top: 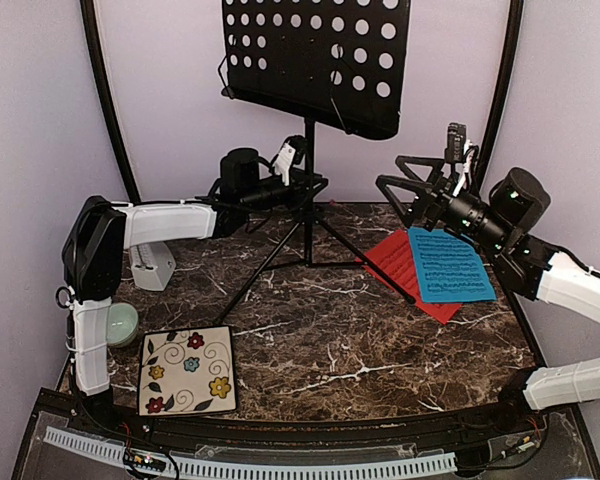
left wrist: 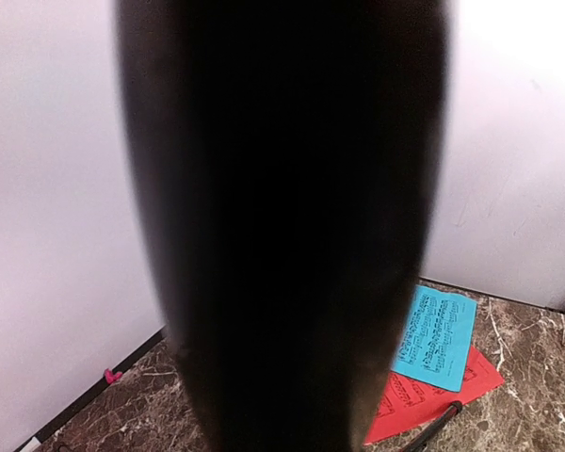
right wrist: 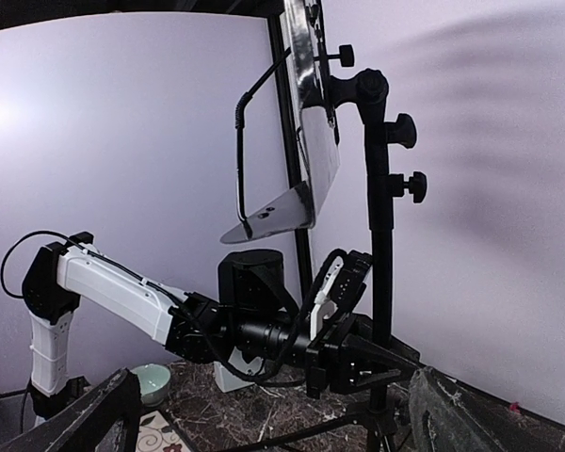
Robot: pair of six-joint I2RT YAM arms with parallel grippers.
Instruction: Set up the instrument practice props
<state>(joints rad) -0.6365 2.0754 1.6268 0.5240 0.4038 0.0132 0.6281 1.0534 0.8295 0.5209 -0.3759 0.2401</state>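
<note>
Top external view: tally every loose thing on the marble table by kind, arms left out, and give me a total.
music stand: 1
sheets of music: 2 (blue sheet, red sheet)
metronome: 1
floral tile: 1
green bowl: 1
Total: 6

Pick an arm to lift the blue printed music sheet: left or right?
Right. The right gripper hovers open near the blue printed music sheet; the left gripper is shut on the pole of the black perforated-metal music stand.
</note>
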